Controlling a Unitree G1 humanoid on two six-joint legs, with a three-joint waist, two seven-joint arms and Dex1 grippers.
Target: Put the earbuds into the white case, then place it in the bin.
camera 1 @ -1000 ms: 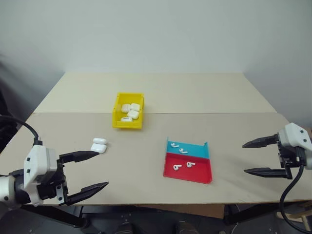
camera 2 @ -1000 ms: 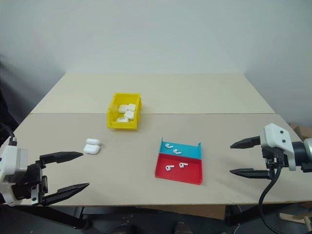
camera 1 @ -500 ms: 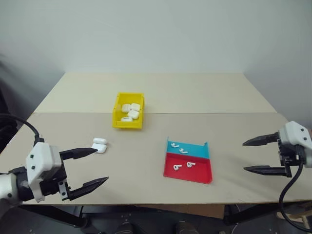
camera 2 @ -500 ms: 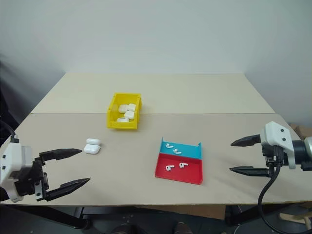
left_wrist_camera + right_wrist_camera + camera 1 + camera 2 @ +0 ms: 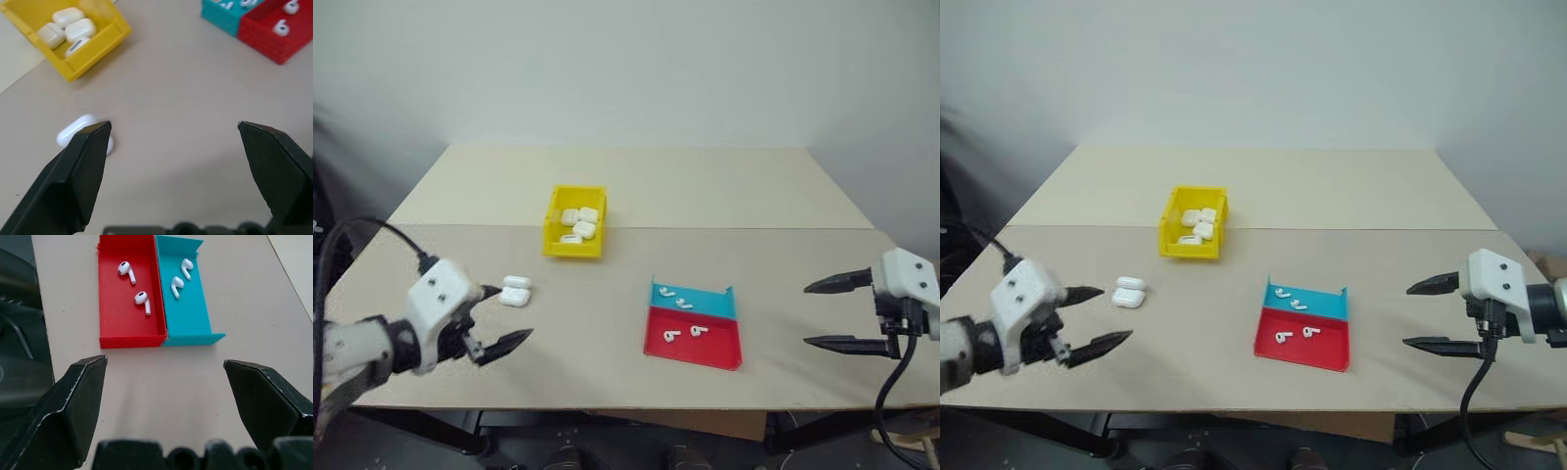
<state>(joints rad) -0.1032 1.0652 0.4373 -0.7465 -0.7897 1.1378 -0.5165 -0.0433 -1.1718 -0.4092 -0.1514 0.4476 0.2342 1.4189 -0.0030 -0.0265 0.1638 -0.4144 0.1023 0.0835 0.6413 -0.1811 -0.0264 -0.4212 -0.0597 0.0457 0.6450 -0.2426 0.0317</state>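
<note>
Left gripper (image 5: 501,318) spread beside white case (image 5: 516,291), mid-table

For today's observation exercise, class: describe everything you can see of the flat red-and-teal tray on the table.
The flat red-and-teal plastic tray is rectangular, with two side-by-side compartments, one teal and one red, divided by a low wall and edged by low walls. It lies flat on the beige table, right of centre. Each compartment holds two tiny white earbuds lying loose. No gripper touches it.
</note>
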